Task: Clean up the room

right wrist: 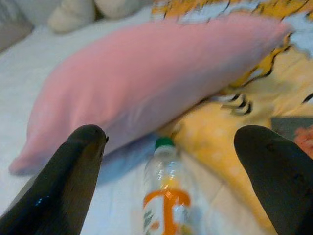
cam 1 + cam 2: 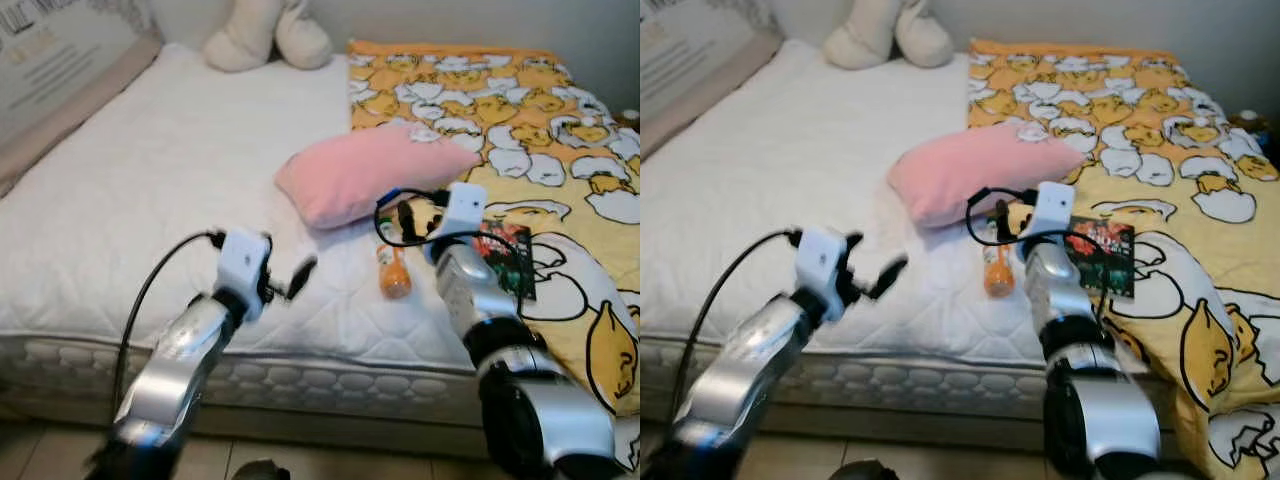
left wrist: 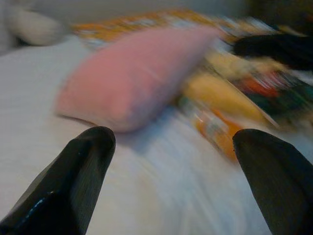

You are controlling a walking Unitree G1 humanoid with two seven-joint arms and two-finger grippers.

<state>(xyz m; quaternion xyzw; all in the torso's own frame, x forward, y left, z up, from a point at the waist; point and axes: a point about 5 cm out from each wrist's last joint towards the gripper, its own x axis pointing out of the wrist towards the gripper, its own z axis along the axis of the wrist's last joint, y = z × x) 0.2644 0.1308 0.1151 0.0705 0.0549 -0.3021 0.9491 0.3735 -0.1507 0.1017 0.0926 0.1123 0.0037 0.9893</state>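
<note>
The right tool [image 1: 166, 147] hangs with fingers apart just above the bottle [image 1: 164, 196], which lies on the bed [image 2: 150, 180] near its front edge, between the pillow [image 2: 365, 170] and a book [image 2: 507, 258]. The bottle looks light, stiff and slick; its middle, at the orange label, seems the best hold. The left tool [image 3: 171, 161], fingers also apart, hovers over open mattress.

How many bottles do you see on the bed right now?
1. The bottle lies on the white mattress beside the pink pillow, under the right claw. Others could be hidden behind the pillow.
</note>
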